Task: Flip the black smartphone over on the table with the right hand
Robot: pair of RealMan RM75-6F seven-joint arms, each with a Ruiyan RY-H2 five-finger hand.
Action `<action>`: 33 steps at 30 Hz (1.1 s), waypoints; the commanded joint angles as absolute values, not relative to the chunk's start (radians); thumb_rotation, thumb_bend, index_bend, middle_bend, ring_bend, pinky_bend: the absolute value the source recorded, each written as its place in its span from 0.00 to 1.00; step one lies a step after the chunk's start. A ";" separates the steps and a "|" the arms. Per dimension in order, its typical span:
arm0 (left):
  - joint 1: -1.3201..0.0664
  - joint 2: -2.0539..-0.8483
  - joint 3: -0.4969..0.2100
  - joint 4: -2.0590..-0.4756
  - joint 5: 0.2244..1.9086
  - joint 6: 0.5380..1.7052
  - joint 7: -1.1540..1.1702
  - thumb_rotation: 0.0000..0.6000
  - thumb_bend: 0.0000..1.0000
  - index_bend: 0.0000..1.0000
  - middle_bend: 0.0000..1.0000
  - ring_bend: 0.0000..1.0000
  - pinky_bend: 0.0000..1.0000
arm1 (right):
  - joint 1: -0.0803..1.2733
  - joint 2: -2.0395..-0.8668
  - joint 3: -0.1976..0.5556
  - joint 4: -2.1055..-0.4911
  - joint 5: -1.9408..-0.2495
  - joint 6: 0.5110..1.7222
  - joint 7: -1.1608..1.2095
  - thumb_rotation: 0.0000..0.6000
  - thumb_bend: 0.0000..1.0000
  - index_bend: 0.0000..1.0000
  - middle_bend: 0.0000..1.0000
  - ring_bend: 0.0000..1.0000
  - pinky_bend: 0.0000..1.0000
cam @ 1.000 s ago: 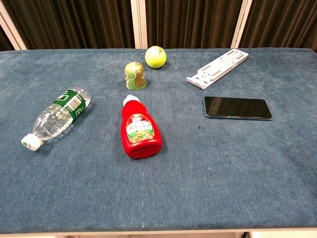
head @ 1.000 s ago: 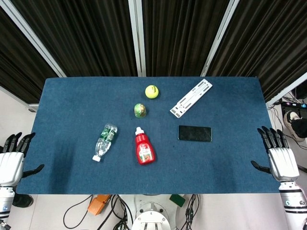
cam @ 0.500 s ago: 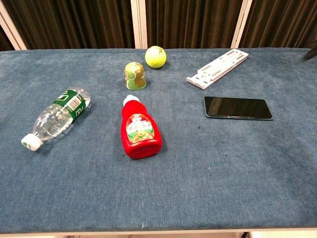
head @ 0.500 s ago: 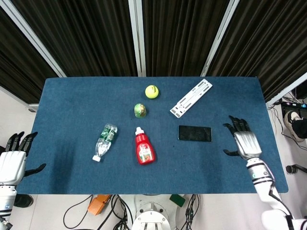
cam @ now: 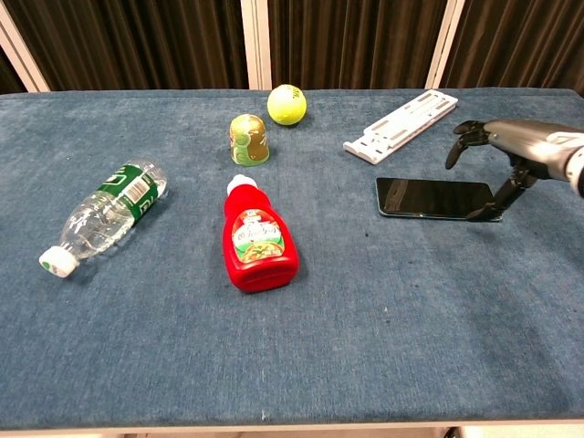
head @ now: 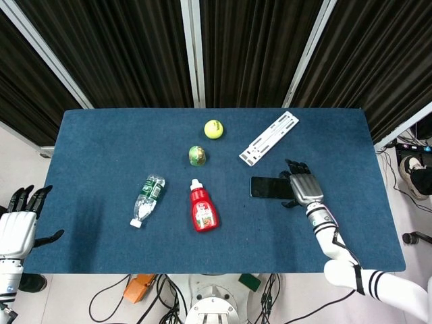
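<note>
A: Head view first. Where is the phone [head: 273,187]?
B: Flat on the blue surface [head: 101,148], right of centre, long side running left to right, dark glossy face up. In the chest view, the phone [cam: 436,197] lies nearer than the white stand [cam: 401,125].

A: And the right hand [head: 304,186]?
B: It sits over the phone's right end, back of the hand up, fingers apart and pointing toward the far side. In the chest view, the right hand [cam: 511,151] is raised above that end, fingers [cam: 464,137] curled downward but spread, and the thumb reaches down to the phone's right near corner. It seems to touch there, though I cannot be sure. Nothing is gripped; the hand is open.

A: Left hand?
B: The left hand [head: 15,226] is off the surface's near left edge, fingers spread, holding nothing. Only the head view shows it.

A: What else lies there?
B: A red bottle [head: 202,206] lying near the middle, white cap pointing far. Left of it, a clear bottle [head: 146,199] on its side with a green label, its cap toward the near left. A small green jar [head: 197,156] stands far of the red bottle, and a yellow ball [head: 214,129] is just beyond that. The white stand [head: 268,139] lies slantwise, far of the phone.
</note>
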State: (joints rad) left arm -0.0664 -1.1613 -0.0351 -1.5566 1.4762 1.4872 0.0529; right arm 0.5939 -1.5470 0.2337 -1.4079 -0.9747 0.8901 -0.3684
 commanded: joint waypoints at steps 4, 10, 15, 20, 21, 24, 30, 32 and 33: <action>-0.066 -1.166 -0.035 -1.552 1.471 1.484 0.047 1.00 0.12 0.08 0.13 0.05 0.00 | 0.623 -1.577 0.227 -1.369 -0.944 0.871 -0.370 1.00 0.21 0.36 0.00 0.00 0.02; -0.067 -1.166 -0.037 -1.545 1.471 1.484 0.044 1.00 0.12 0.08 0.13 0.05 0.00 | 0.641 -1.596 0.219 -1.342 -0.926 0.862 -0.367 1.00 0.21 0.37 0.00 0.00 0.02; -0.065 -1.167 -0.037 -1.540 1.469 1.484 0.039 1.00 0.12 0.08 0.13 0.05 0.00 | 0.654 -1.611 0.209 -1.318 -0.913 0.855 -0.371 1.00 0.21 0.39 0.00 0.00 0.02; -0.063 -1.170 -0.037 -1.535 1.467 1.485 0.034 1.00 0.12 0.08 0.13 0.05 0.00 | 0.664 -1.626 0.204 -1.291 -0.904 0.853 -0.372 1.00 0.21 0.40 0.00 0.00 0.02; -0.062 -1.171 -0.037 -1.533 1.467 1.486 0.033 1.00 0.12 0.08 0.13 0.05 0.00 | 0.666 -1.629 0.202 -1.285 -0.903 0.852 -0.373 1.00 0.21 0.40 0.00 0.00 0.02; -0.061 -1.173 -0.036 -1.530 1.467 1.487 0.031 1.00 0.12 0.08 0.13 0.05 0.00 | 0.670 -1.636 0.201 -1.272 -0.902 0.854 -0.370 1.00 0.23 0.41 0.00 0.00 0.02; -0.059 -1.173 -0.037 -1.527 1.469 1.493 0.028 1.00 0.12 0.08 0.13 0.05 0.00 | 0.677 -1.647 0.200 -1.241 -0.899 0.840 -0.349 1.00 0.33 0.43 0.00 0.00 0.02; -0.057 -1.173 -0.037 -1.527 1.470 1.497 0.027 1.00 0.12 0.08 0.13 0.05 0.00 | 0.678 -1.648 0.201 -1.235 -0.901 0.835 -0.338 1.00 0.40 0.44 0.00 0.00 0.02; -0.055 -1.172 -0.037 -1.527 1.471 1.499 0.026 1.00 0.12 0.08 0.13 0.05 0.00 | 0.679 -1.646 0.201 -1.233 -0.903 0.832 -0.332 1.00 0.43 0.44 0.00 0.00 0.02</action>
State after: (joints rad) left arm -0.0559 -1.1724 -0.0371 -1.5270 1.4704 1.4986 0.0267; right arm 0.6781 -1.6465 0.2012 -1.2354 -0.9016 0.8343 -0.3360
